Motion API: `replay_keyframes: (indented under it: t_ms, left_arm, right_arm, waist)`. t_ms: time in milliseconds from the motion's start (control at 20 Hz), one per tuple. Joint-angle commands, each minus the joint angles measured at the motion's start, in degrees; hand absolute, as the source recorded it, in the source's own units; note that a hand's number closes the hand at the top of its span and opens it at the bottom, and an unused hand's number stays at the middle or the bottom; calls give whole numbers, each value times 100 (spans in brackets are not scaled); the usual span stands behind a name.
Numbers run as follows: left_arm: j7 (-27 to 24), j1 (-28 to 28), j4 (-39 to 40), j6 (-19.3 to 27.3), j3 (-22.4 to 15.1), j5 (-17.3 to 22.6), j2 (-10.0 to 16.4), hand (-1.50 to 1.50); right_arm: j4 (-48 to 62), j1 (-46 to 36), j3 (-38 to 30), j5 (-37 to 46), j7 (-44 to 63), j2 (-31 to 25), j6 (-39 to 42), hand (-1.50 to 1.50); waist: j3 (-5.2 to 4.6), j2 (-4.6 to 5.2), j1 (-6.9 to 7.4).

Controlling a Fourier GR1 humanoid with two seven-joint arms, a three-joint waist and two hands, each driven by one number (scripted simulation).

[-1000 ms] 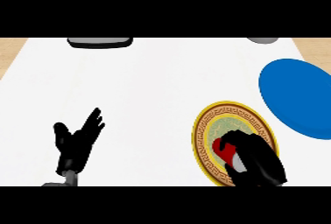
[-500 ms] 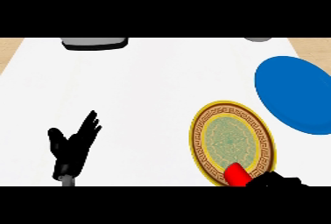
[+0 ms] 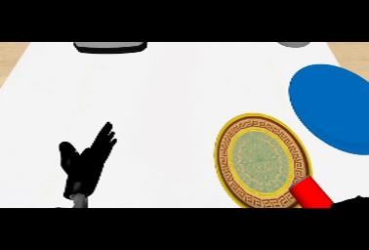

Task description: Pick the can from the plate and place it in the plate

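One can (image 3: 311,193), gold plate (image 3: 263,163), blue plate (image 3: 331,107).

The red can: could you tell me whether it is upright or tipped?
Tipped: the red can slants across the gold-rimmed plate's lower right rim, towards the right hand at the view's lower edge.

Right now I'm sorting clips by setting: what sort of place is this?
Probably a kitchen: a white counter bearing a gold-rimmed plate and a blue plate, with a red can at the gold-rimmed plate's near edge.
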Motion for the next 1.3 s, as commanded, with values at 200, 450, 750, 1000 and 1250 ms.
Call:
replay_keyframes:
  t_ms: [200, 450, 750, 1000, 1250]
  left_arm:
    - [500, -188, -223, 43, -74, -94, 32, 0]
    - [-185, -23, 313, -198, -55, -97, -52, 0]
    - [299, -465, 310, 6, -47, -167, -171, 0]
    - [52, -236, 117, 11, -206, -261, -305, 0]
    - [399, -473, 89, -49, -128, -203, -227, 0]
  right_arm:
    - [1952, -1726, -1581, -1852, -222, -142, 497, 150]
    - [3953, -3004, -2075, -1683, -888, -404, 395, 150]
    - [6336, -4840, -2101, -1295, -1524, -594, 185, 150]
    - [8307, -6113, -2332, -1213, -2049, -1024, 345, 150]
    - [9740, -7054, -2372, -943, -2541, -1040, 42, 150]
  waist:
    - [-5, 33, 158]
    - [-6, 51, 195]
    - [-3, 64, 242]
    - [5, 97, 366]
    - [8, 111, 378]
